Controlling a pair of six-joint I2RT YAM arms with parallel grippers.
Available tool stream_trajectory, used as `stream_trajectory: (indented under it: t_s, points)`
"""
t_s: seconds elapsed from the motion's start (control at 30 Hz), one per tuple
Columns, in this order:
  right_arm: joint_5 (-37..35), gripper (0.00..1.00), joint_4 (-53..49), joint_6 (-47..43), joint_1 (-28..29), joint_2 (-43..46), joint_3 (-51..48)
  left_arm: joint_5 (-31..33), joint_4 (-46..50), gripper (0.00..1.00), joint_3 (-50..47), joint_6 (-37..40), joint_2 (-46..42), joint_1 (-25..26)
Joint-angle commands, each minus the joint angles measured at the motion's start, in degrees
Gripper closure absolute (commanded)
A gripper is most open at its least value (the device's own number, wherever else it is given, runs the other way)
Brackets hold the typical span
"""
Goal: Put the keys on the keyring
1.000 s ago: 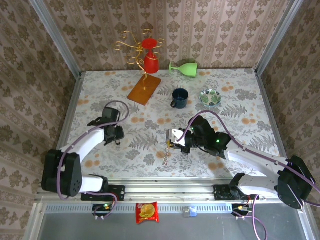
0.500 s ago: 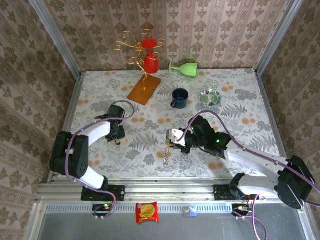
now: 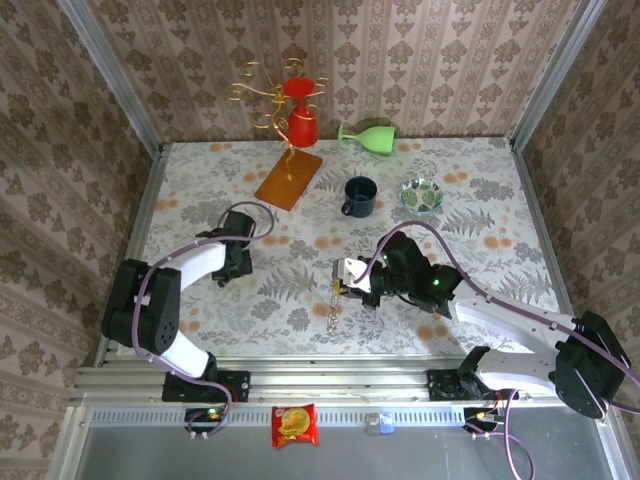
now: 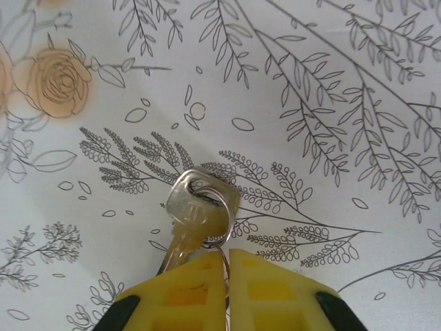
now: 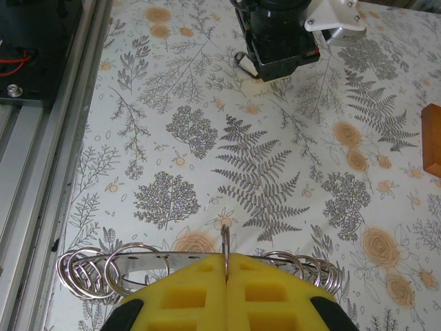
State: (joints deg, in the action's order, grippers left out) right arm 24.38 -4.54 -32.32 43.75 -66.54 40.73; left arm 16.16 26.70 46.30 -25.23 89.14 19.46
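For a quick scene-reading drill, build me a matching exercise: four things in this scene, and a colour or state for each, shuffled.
1 key
2 ring bunch
3 mug
4 glass

a dark blue, upright
b green, on its side
c silvery, square head
d pinched by right gripper

Pairs: 1-c, 2-d, 3-a, 4-b

— Where's the mug [image 3: 359,195]?
— Far middle of the table [image 3: 480,170]. The bowl [image 3: 421,193] sits just right of it, the wooden stand [image 3: 288,178] to its left, and a goblet [image 3: 367,135] lies behind it.
— And the key [image 4: 191,212]?
— Left side. The bunch of rings [image 3: 332,305] is near centre, well apart from it.
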Motion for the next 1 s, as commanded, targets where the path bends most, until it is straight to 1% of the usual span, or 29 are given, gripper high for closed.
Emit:
stream_trajectory:
  t_s: [0.0,0.03,0.2,0.23,0.37,0.43,0.53,0.6,0.77,0.87,0.9,0.97]
  points:
    - [1.5,1.0,0.54,0.34,-0.02,0.8,0.75,2.91,2.51,0.95,1.54,-0.03,-2.1,1.86]
    - [1.38,1.0,0.49,0.33,-0.05,0.89,0.75,3.31,2.7,0.97,1.65,0.32,-2.66,2.36]
    - [1.03,1.0,-0.1,0.37,-0.01,1.45,0.58,4.17,4.44,1.0,1.82,1.38,-6.67,6.29]
    - [0.89,1.0,-0.2,0.39,-0.01,1.58,0.47,3.74,4.43,1.0,1.61,1.8,-7.67,8.19]
    - [0.33,1.0,-0.7,0.66,-0.06,1.86,0.3,-1.96,2.83,1.0,-0.46,5.1,-12.74,12.44]
    - [0.23,1.0,-0.73,1.08,0.01,1.83,-0.01,-6.15,0.93,1.0,-2.03,6.91,-15.89,13.89]
    - [0.16,1.0,-0.6,1.94,-0.01,1.52,-0.12,-14.65,-4.86,1.0,-5.95,8.91,-21.67,14.55]
    - [0.16,1.0,-0.27,2.72,-0.12,1.37,-0.21,-19.24,-10.6,1.0,-9.61,10.08,-26.5,14.73]
    - [0.07,1.0,0.49,3.79,-0.36,1.07,-0.3,-27.25,-28.92,1.0,-19.64,15.18,-38.54,16.07]
    - [-0.03,1.0,0.84,4.03,-0.39,0.8,-0.09,-37.14,-39.36,1.0,-25.29,23.12,-44.22,16.63]
    - [-0.03,1.0,0.84,4.04,-0.36,0.65,0.04,-40.74,-40.78,1.0,-26.39,26.76,-45.69,16.82]
    - [-0.04,1.0,0.73,3.85,-0.43,0.42,0.33,-46.45,-40.14,1.0,-27.1,33.23,-47.75,17.1]
